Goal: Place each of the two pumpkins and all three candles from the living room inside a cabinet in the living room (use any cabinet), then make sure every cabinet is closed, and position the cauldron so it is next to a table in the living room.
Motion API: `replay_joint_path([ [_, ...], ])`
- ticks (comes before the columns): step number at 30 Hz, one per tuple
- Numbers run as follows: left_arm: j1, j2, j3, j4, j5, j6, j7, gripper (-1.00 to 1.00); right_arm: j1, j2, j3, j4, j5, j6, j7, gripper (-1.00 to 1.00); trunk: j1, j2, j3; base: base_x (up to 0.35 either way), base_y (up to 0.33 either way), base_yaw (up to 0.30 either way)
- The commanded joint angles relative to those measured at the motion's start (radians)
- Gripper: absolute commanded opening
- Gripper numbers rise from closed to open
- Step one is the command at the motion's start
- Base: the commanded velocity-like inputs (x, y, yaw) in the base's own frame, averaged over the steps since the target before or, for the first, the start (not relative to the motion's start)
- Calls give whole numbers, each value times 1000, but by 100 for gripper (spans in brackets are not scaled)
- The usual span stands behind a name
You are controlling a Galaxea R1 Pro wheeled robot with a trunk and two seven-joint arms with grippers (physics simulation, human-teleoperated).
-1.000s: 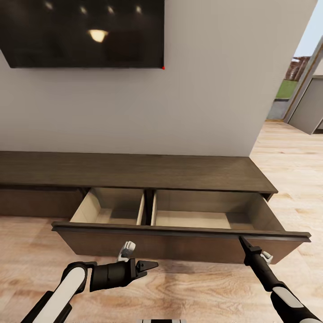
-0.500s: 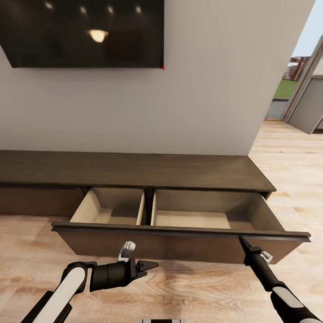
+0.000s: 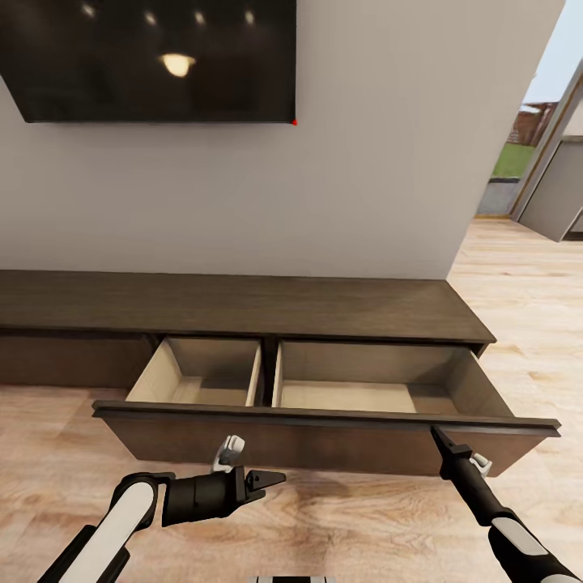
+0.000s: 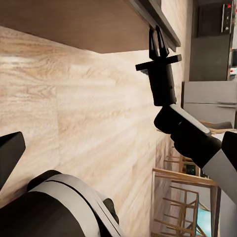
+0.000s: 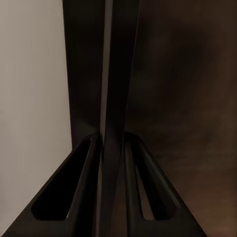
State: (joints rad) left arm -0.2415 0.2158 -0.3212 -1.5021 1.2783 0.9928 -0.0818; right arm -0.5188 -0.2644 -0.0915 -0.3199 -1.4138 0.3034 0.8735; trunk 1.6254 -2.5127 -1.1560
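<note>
The cabinet (image 3: pixel 243 308) runs along the wall beneath a dark wall screen (image 3: pixel 154 57), and its wide drawer (image 3: pixel 324 441) is drawn out over the wood floor (image 3: pixel 518 324), showing two pale beige compartments, both bare as far as the head view reaches. The right end effector (image 3: pixel 437 436) has its fingers closed on the drawer front's upper rim near its right corner; the right wrist view shows the two dark fingers closed on either side of the thin dark rim. The left end effector (image 3: pixel 271 479) hangs low in front of the drawer face, toward its left half, apart from the wood, with its fingers parted and nothing between them. Neither pumpkins, candles nor cauldron can be seen here. The drawer front is likely stiff, fairly heavy and slick, with no handle, so the sensible purchase is the overhanging top lip or a flat push on the face. Pushing at one corner alone could rack a front this wide on its runners; contact nearer the middle, or both arms spaced along the rim, should run it in straighter.
</note>
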Motion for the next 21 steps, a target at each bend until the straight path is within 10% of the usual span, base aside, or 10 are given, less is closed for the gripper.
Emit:
replay_joint_path([
  [1, -1, 1, -1, 0, -8, 1, -9, 100, 0, 1, 16, 1, 0, 13, 6, -100, 0, 0, -1, -6, 0, 0],
  [21, -1, 1, -1, 0, -8, 1, -9, 100, 0, 1, 15, 1, 0, 13, 6, -100, 0, 0, -1, -45, 6, 0],
])
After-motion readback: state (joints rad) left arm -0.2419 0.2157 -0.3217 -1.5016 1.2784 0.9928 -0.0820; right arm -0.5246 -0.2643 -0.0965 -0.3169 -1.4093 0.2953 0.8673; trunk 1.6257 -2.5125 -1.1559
